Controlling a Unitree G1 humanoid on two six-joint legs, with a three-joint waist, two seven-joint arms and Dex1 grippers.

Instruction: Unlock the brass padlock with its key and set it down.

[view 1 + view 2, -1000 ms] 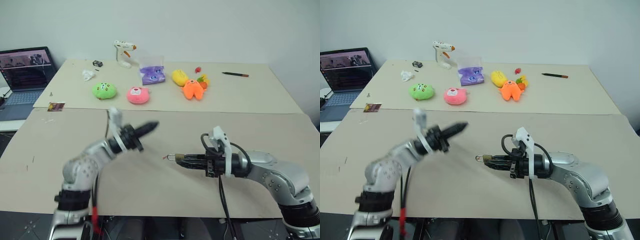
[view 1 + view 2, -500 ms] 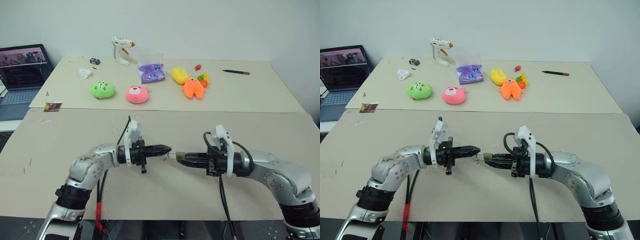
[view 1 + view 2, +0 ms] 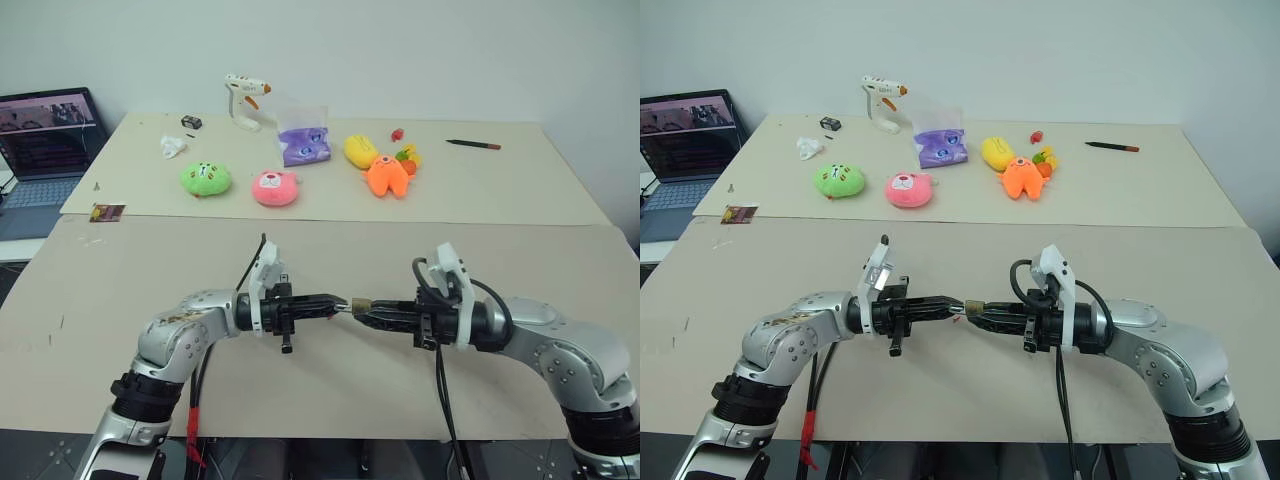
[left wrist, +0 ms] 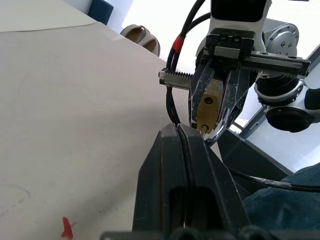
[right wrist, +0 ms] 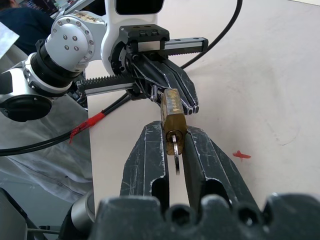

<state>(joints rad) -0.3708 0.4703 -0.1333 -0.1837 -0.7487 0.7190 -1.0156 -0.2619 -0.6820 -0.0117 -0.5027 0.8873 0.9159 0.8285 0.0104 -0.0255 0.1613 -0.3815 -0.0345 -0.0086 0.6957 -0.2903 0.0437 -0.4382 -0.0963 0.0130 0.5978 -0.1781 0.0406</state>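
Note:
The brass padlock (image 3: 358, 304) is a small gold block held just above the near table, with my right gripper (image 3: 364, 307) shut on it. From the right wrist, the padlock (image 5: 172, 107) sticks out past the fingers (image 5: 146, 150), and a thin silvery piece hangs from its near end. I cannot tell whether that piece is the shackle or the key, and no key shows apart from it. My left gripper (image 3: 337, 303) lies level and shut, pointing at the right one. Its tips meet the padlock (image 4: 209, 102) end-on.
On the far table lie a green plush (image 3: 208, 180), a pink plush (image 3: 275, 188), an orange plush (image 3: 386, 178), a purple bag (image 3: 305, 148), a glue gun (image 3: 243, 103) and a pen (image 3: 473, 145). A laptop (image 3: 45, 150) stands far left. A red speck (image 5: 241, 155) lies under the grippers.
My left arm swung down from a raised pose pointing at the far table, levelled out, and its shut tips came up against the padlock. The right gripper stayed put with the padlock.

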